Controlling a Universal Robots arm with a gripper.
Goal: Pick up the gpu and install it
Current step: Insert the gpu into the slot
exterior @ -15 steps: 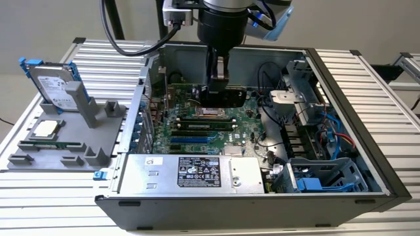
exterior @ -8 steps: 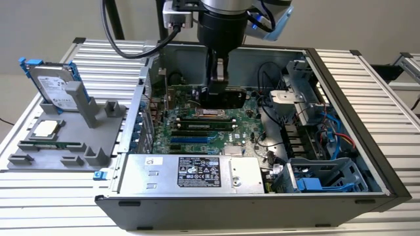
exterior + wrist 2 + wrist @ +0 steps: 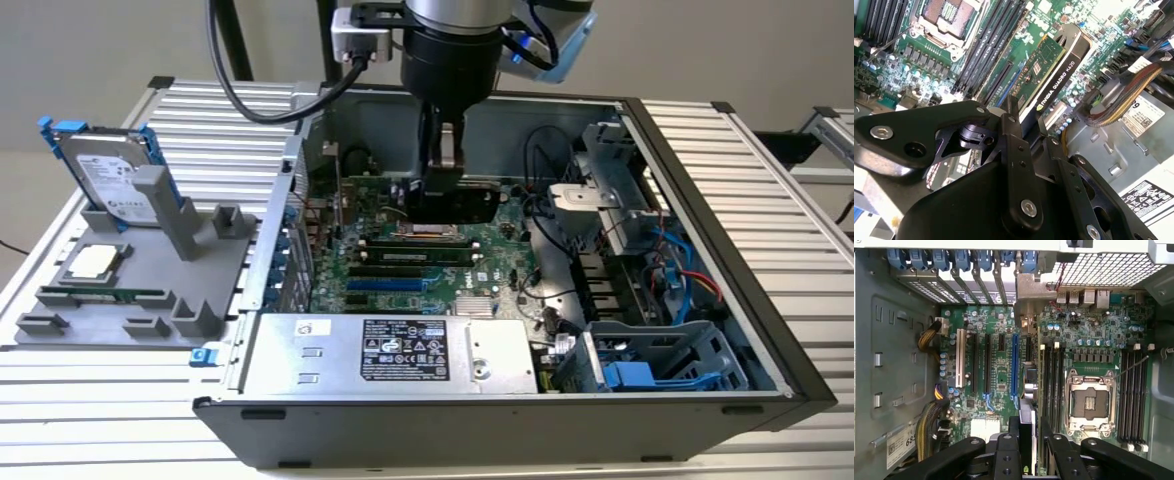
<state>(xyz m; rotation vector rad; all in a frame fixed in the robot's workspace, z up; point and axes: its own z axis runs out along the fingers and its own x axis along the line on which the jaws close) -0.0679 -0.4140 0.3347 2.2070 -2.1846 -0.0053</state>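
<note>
- At the exterior view's left, on the slatted bench (image 3: 120, 385): a grey fixture tray (image 3: 80, 315) with a silver hard drive (image 3: 114, 175) on blue rails standing upright, a small square chip (image 3: 91, 262) lying flat, and a narrow green memory stick (image 3: 104, 295) in a slot.
- Just beside the tray: an open computer case (image 3: 747, 300) lying on its side, motherboard (image 3: 400, 270) exposed, power supply (image 3: 400, 350) along the near edge.
- Over the middle of the case: the arm (image 3: 454, 50) reaching straight down, wrist vertical, hand (image 3: 441, 195) low inside, above the board near the memory slots.
- Hand closed on the gpu (image 3: 1054, 75) (fingers (image 3: 1016, 145) pinching its top edge in the second wrist view), card held on edge, black cooler on one face, green board on the other.
- In the first wrist view: the gpu (image 3: 1026, 390) seen edge-on between the blue expansion slot (image 3: 1014, 365) and the memory slots (image 3: 1051, 385), silver bracket toward the rear slot covers (image 3: 974, 270); seated or not, cannot tell.
- At the exterior view's right: drive cages (image 3: 654, 355) and loose cables (image 3: 687, 270).
</note>
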